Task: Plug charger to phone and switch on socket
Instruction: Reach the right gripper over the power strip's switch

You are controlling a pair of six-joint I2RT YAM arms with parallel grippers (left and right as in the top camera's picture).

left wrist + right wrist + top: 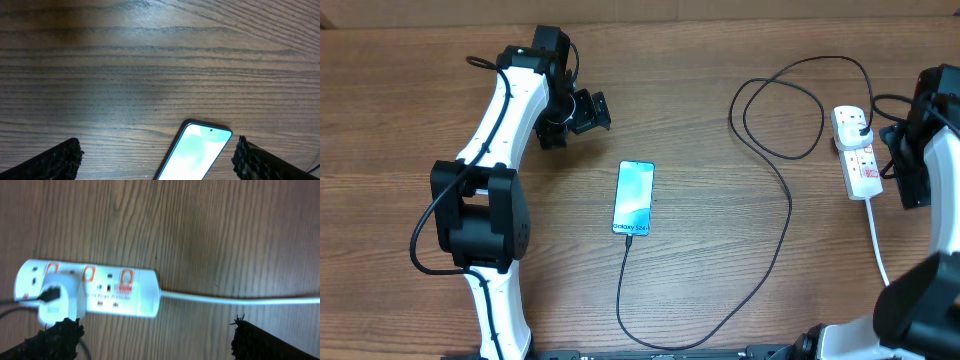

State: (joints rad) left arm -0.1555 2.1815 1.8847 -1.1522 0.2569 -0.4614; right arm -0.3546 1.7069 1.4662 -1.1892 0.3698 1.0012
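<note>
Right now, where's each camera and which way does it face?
Overhead: above the table, looking straight down; phone, charger, socket, left arm, right arm show.
Left wrist: on left arm, facing down at phone's top; open left gripper frames it.
Right wrist: facing down at the socket; open right gripper below it.
Shared: overhead and left wrist both see the phone.

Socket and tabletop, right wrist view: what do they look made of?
Socket: probably moulded plastic, white and smooth with a slight sheen. The rounded end and the orange-red markings on its face point that way.
Tabletop: wood or wood-look laminate, brown and matte, with visible grain lines and no glare. Solid wood or veneer cannot be told apart from here.
</note>
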